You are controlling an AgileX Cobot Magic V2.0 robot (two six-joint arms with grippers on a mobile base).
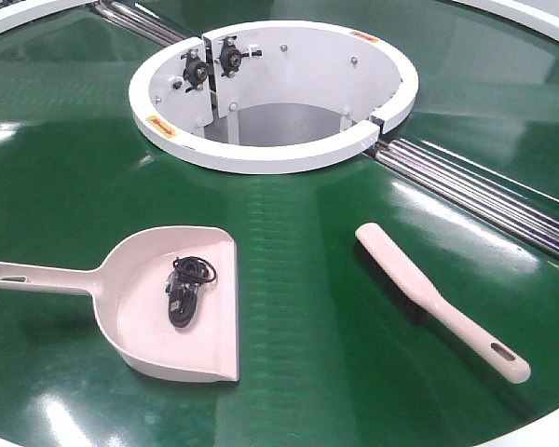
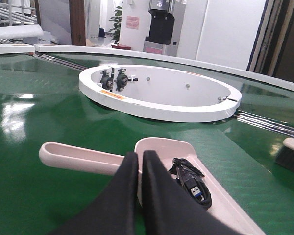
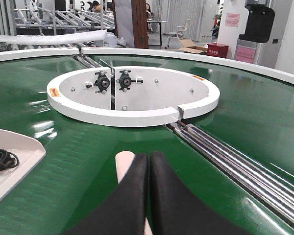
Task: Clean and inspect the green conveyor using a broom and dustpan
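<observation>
The green conveyor (image 1: 289, 242) fills the front view, with its white ring opening (image 1: 275, 93) at the back. The pinkish-beige dustpan (image 1: 130, 298) lies at the left with a coiled black USB cable (image 1: 188, 289) in it. The broom (image 1: 438, 303) lies at the right, handle toward the front edge. Neither gripper shows in the front view. In the left wrist view my left gripper (image 2: 139, 157) is shut and empty above the dustpan (image 2: 161, 149), where handle meets scoop. In the right wrist view my right gripper (image 3: 148, 159) is shut and empty above the broom (image 3: 123, 164).
Silver rollers (image 1: 484, 191) run from the ring toward the right edge, and more sit at the back left (image 1: 135, 20). The belt's white rim (image 1: 550, 433) shows at the front right. A room with racks and machines lies beyond the conveyor.
</observation>
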